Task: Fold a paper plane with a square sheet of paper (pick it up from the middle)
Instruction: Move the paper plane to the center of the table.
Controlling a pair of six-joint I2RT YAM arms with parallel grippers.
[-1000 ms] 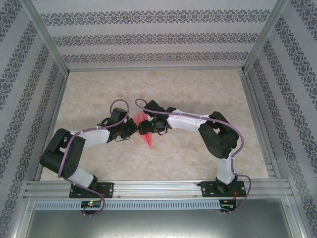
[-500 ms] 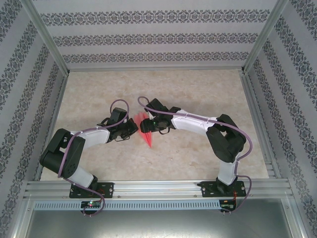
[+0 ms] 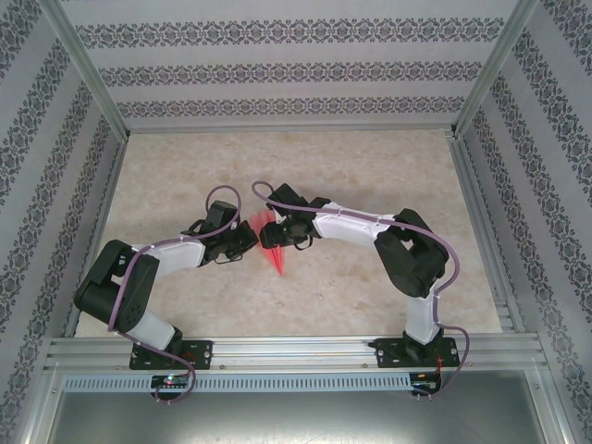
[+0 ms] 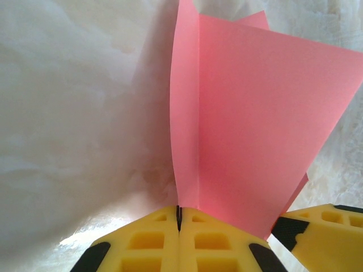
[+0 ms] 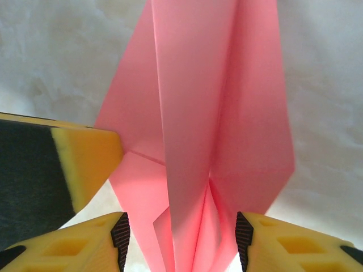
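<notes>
Paper plane count: 1. A salmon-pink plane [image 3: 275,252], partly folded, with several layers and a centre crease.
Plane place: about mid tabletop [image 3: 370,166], well apart from every edge and corner. Its pointed end aims at the near edge.
Arms count: 2. The left arm [image 3: 166,252] and right arm [image 3: 351,225] both bend inward and meet at the plane.
Claws count: 2.
Left claw [image 3: 246,237]: narrow. In the left wrist view the left claw [image 4: 178,224] has its yellow fingers pressed together, pinching the outer side edge of the plane [image 4: 255,124]. A thin pink edge stands straight up out of the seam between them.
Right claw [image 3: 274,235]: wide. In the right wrist view the right claw [image 5: 180,243] has a yellow finger on either side of the plane [image 5: 210,113], straddling the folded layers. The right pad is at the paper's edge; there is a gap on the left side. It is not gripping yet.
Claws to each other: just beside one another with the plane between them. The right claw's finger [image 4: 320,232] shows at the lower right of the left wrist view, and the left claw's finger [image 5: 68,164] at the left of the right wrist view.
In the way: from above, both claws cover most of the plane, leaving the tip and some pink between them visible.
Around: one purple cable [image 3: 217,191] loops over each wrist, 2 in all. Patterned walls [image 3: 277,65] stand on three sides, and a metal rail [image 3: 296,350] at the near edge carries both arm bases.
</notes>
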